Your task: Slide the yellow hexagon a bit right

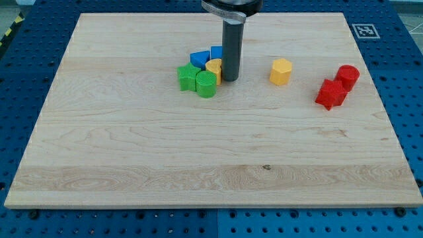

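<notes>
Tool tip [230,79] — yellow hexagon [281,71] well apart, view's right

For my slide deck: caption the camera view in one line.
My tip beside a blue, green and yellow block cluster; yellow hexagon alone to the view's right, before two red blocks.

Pale wooden desk [198,158] over blue pegboard. Upper centre, one tight cluster: green star-like block [188,77], green cylinder [206,84], two blue blocks [199,59] [216,52], yellow block [214,68]. Yellow hexagon [281,71] alone, right of centre. Upper right: red block [330,93] touching red cylinder [347,76].
</notes>
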